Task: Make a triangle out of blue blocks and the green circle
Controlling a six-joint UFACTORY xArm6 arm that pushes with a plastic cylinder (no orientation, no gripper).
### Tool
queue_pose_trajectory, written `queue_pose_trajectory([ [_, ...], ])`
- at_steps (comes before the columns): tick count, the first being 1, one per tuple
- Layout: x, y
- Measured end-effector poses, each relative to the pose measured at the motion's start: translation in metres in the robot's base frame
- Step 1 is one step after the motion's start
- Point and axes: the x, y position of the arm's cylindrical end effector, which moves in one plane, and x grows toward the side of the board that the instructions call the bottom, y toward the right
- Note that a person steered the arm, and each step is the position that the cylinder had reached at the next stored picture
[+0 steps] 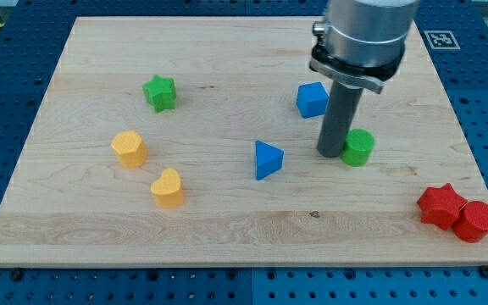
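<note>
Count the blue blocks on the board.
2. The blue cube sits just left of the rod; the blue triangle lies below it, near centre. My tip is beside the green circle. None look hidden.

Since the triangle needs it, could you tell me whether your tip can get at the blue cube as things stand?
Probably yes: my tip rests beside the green circle, and the blue cube sits just above with nothing between.

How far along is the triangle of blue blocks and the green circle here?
Mostly formed: the blue cube, blue triangle and green circle already sit as three spread corners, well apart from the other blocks. In hand: my tip rests against the green circle's left side. Left: perhaps a final nudge to even out the shape.
</note>
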Motion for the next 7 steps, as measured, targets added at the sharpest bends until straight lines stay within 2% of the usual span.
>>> queue_pose_trajectory([
  [3, 0.004, 0.043],
  [5, 0.002, 0.046],
  [7, -0.032, 0.04],
])
